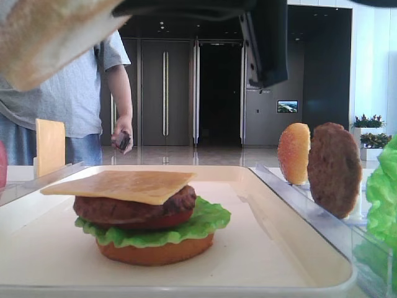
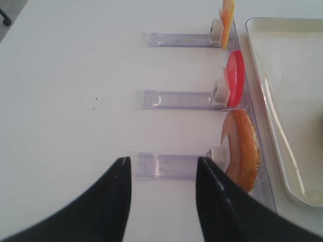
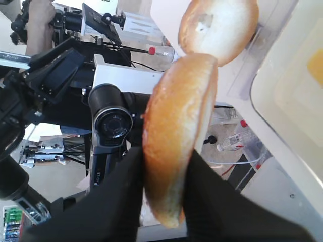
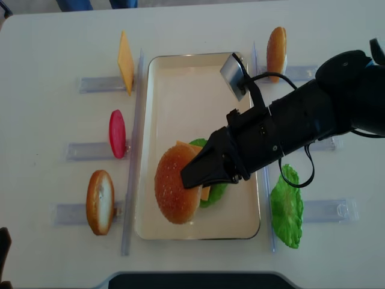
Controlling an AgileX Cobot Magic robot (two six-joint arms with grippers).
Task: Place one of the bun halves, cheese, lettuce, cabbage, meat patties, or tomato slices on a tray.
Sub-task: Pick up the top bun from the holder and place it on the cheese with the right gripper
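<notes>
1. Nearest the low camera, the stacked burger sits on the cream tray: bottom bun, lettuce, tomato, patty, and cheese slice on top.
2. Above it, the right gripper pinches the sesame bun crown by its edges, over the stack.
3. Right of the tray, a spare lettuce leaf, a patty and a bun half stand in clear racks.
4. On the left, the left gripper hangs with jaws half open, holding nothing, over bare table.
</notes>
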